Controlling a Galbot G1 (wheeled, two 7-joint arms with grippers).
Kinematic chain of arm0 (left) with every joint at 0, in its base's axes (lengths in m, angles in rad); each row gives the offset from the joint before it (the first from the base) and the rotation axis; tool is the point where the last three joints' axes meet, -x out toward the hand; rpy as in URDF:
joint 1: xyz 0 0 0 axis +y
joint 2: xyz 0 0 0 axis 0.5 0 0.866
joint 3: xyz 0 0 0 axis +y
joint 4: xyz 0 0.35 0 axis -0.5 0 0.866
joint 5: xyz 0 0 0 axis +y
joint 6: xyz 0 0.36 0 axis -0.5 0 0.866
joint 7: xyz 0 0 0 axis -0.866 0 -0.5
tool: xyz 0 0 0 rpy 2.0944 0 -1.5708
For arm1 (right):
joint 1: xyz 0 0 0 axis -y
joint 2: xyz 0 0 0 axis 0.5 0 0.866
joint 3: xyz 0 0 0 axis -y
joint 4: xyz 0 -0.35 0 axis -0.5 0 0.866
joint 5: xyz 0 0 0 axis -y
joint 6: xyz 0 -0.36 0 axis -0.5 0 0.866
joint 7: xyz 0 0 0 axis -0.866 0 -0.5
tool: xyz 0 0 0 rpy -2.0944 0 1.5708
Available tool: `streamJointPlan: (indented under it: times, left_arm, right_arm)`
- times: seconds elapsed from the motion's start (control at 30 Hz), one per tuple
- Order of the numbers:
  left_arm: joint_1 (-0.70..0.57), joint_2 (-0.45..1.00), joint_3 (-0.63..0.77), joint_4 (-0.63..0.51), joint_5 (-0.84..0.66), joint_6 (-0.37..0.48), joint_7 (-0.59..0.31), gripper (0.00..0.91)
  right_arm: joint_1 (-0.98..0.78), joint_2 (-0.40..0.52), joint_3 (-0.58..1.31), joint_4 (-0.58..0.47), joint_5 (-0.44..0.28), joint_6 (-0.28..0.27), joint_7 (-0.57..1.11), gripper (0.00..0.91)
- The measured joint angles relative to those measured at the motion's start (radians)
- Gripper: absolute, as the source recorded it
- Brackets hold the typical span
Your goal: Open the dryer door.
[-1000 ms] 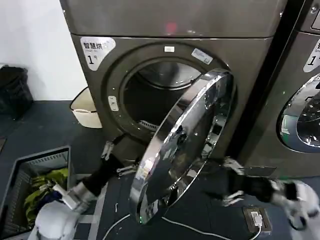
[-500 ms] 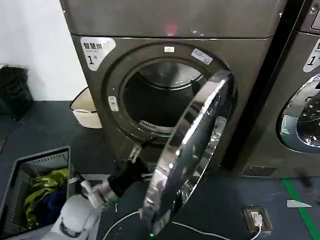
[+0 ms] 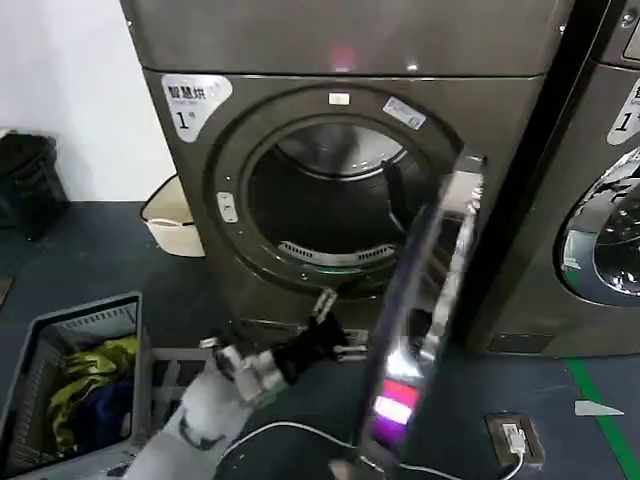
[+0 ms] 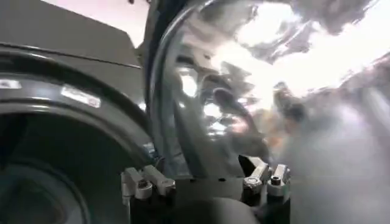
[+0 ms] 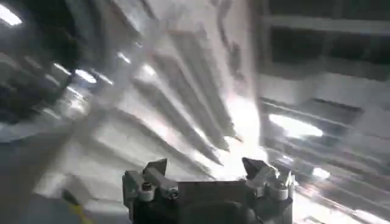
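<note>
Dryer [image 3: 200, 190], grey front-loader marked "1", fills the upper head view. Its drum opening [image 3: 320, 205] is fully exposed: dark interior, perforated lint grille visible at the lower lip.

The dryer door [image 3: 425, 330] stands swung out on its right-hand hinge, seen nearly edge-on from the head camera; the chrome ring runs as a narrow bright band from beside the opening's right side down toward the floor. In the left wrist view the door's chrome ring and tinted glass [image 4: 244, 85] sit close ahead, beside the dryer's front panel.

Second grey machine [image 3: 610, 200] to the right, its own chrome-ringed door shut. Laundry basket [image 3: 60, 340] with clothes on the floor at lower left; white cable [image 3: 300, 428] on the floor below the door.

Left gripper [image 3: 333, 325] is extended low, just below the opening's lower rim and just beside the door's inner side. Fingers apart, holding nothing; contact with the door cannot be confirmed. Right gripper [image 5: 207, 173] faces a blurred reflective surface, fingers also apart, nothing between them.

Judgement: task still under way. Door is unlatched and open roughly perpendicular to the dryer face. Remaining: a large swing further out to the right, pushed by the left arm, then withdraw the left arm.
</note>
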Motion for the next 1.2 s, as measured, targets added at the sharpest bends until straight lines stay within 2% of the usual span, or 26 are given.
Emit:
streamJointPlan:
  times: [0.23, 0.43, 0.53, 0.7, 0.93, 1.2]
  left_arm:
    - [-0.113, -0.057, 0.122, 0.076, 0.006, 0.008, 0.0, 0.907]
    - [-0.215, -0.122, 0.218, 0.153, 0.005, 0.008, 0.0, 0.907]
    - [-0.265, -0.157, 0.261, 0.193, -0.005, 0.013, 0.0, 0.907]
    - [-0.329, -0.206, 0.317, 0.247, -0.01, 0.023, 0.005, 0.907]
    - [-0.404, -0.262, 0.373, 0.323, -0.011, 0.024, 0.011, 0.907]
    - [-0.485, -0.31, 0.407, 0.416, -0.016, 0.018, 0.013, 0.907]
  right_arm:
    - [-0.017, -0.025, 0.123, -0.104, -0.067, -0.036, 0.069, 0.907]
    - [-0.033, -0.049, 0.205, -0.18, -0.041, -0.079, 0.12, 0.907]
    - [-0.042, -0.065, 0.239, -0.216, -0.042, -0.041, 0.143, 0.907]
    - [-0.051, -0.089, 0.273, -0.257, -0.066, -0.07, 0.128, 0.907]
    - [-0.064, -0.108, 0.299, -0.308, -0.08, -0.028, 0.113, 0.907]
    - [-0.072, -0.11, 0.328, -0.336, -0.076, -0.022, 0.103, 0.907]
